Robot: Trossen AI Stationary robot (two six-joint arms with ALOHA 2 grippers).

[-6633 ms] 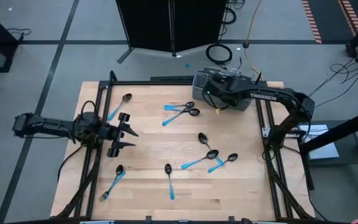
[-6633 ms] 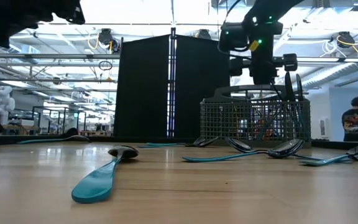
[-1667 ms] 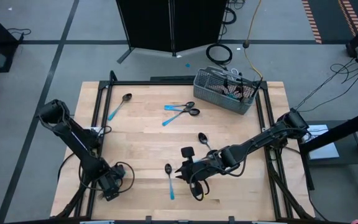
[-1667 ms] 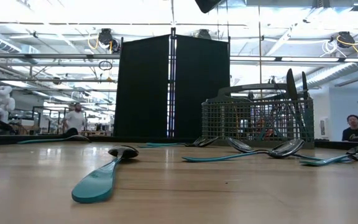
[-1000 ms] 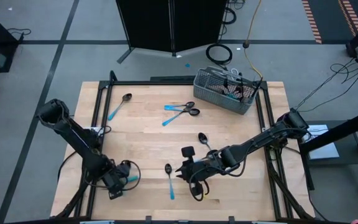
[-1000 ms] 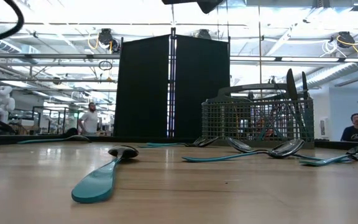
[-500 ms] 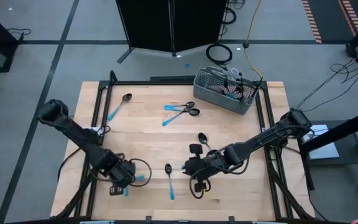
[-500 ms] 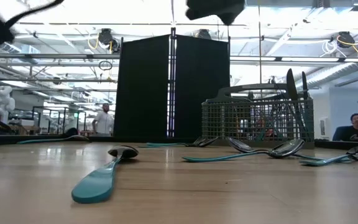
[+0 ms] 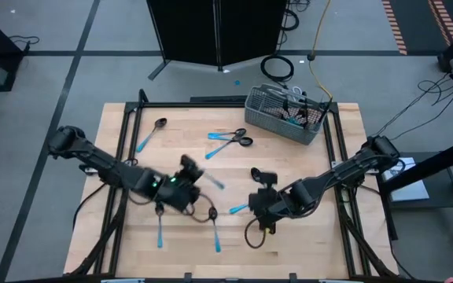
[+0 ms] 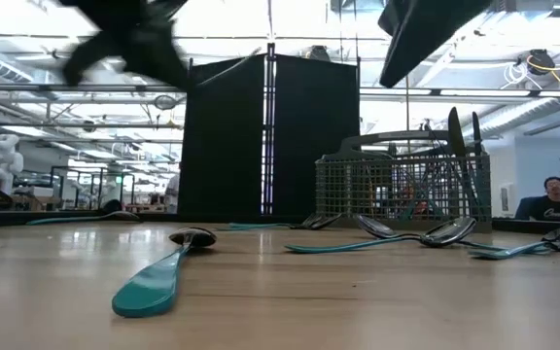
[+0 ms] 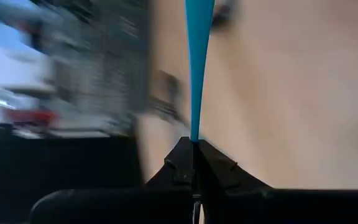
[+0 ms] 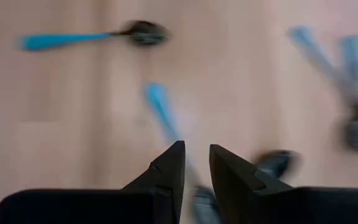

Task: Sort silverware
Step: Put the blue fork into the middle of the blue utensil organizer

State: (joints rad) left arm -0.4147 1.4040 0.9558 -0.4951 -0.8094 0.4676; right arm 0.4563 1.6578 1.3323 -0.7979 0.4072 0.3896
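My left gripper [image 9: 201,180] hangs above the table's middle left, shut on a piece of silverware whose light-blue handle [image 9: 215,182] sticks out ahead of it; its head is hidden. My right gripper [image 9: 252,206] is well above the table's middle. Its fingers stand a narrow gap apart [image 12: 196,163], with nothing plainly between them. A blurred blue handle [image 12: 160,106] lies just ahead of them. The grey wire-mesh basket [image 9: 285,114] with silverware upright in it stands at the far right. More blue-handled pieces lie flat on the wood, among them a spoon [image 9: 215,228]. My left gripper pinches the narrow end of the blue handle [image 11: 194,134] between its two shut fingers. The handle runs straight on ahead of the fingertips, along them, and widens toward its free end [image 11: 199,18]. The piece is lifted clear of the table.
A spoon [image 9: 156,127] lies at the far left and two spoons [image 9: 233,139] at the far middle. A blue-handled piece [image 9: 160,233] lies near the front left. Black rails [image 9: 124,134] run along the table's sides. A person [image 10: 550,199] is in the room beyond.
My left gripper has risen from the near left corner and swung toward the table's middle, carrying the blue-handled piece clear of the wood. My right gripper has shifted a little toward the right and far edges.
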